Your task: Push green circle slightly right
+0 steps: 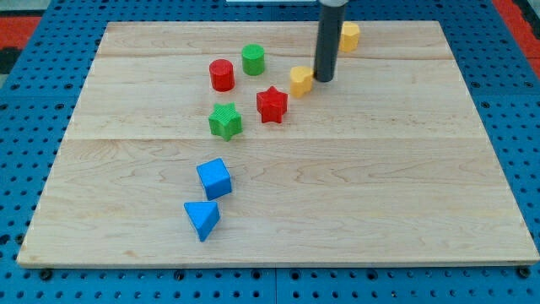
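Observation:
The green circle [253,59] is a short green cylinder standing at the view's upper middle, just right of a red cylinder [222,75]. My tip [324,79] rests on the board to the right of the green circle, well apart from it, touching or nearly touching the right side of a small yellow block [301,80]. The dark rod rises from the tip out of the view's top.
A red star [272,104] and a green star [225,121] lie below the green circle. A second yellow block [348,35] sits behind the rod. A blue cube [214,178] and a blue triangle [202,219] lie lower left. The wooden board [405,169] ends in a blue pegboard.

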Tool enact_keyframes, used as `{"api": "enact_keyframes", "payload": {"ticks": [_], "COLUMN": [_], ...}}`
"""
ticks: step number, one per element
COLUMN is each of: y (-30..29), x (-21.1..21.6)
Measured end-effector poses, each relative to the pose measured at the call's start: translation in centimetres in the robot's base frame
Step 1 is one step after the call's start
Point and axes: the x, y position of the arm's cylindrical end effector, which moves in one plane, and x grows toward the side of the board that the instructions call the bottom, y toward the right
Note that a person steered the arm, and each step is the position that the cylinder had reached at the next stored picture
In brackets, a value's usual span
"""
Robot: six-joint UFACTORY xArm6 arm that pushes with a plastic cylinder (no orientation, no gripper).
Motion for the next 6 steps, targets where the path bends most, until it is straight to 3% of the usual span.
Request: {"api": "enact_keyframes", "payload": {"ticks": [2, 4, 6], "y": [-15.9, -11.2, -4.8], "x": [0.0, -4.3, -4.5]}}
